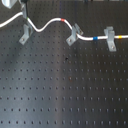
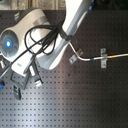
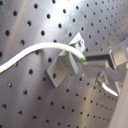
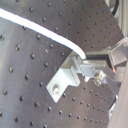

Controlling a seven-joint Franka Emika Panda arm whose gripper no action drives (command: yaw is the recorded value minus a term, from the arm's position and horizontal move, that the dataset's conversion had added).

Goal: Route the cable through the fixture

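The white cable runs across the top of the black perforated board, with a red band, a blue band and a yellow band. It passes through the middle fixture and the right fixture. At the left fixture it arches just above the bracket. My gripper is over that fixture and shut on the cable. In both wrist views the cable runs into my gripper, right beside the grey bracket.
The board fills the first exterior view. In the second exterior view the white arm with its black hoses covers the second exterior view's left, and two fixtures carry the cable.
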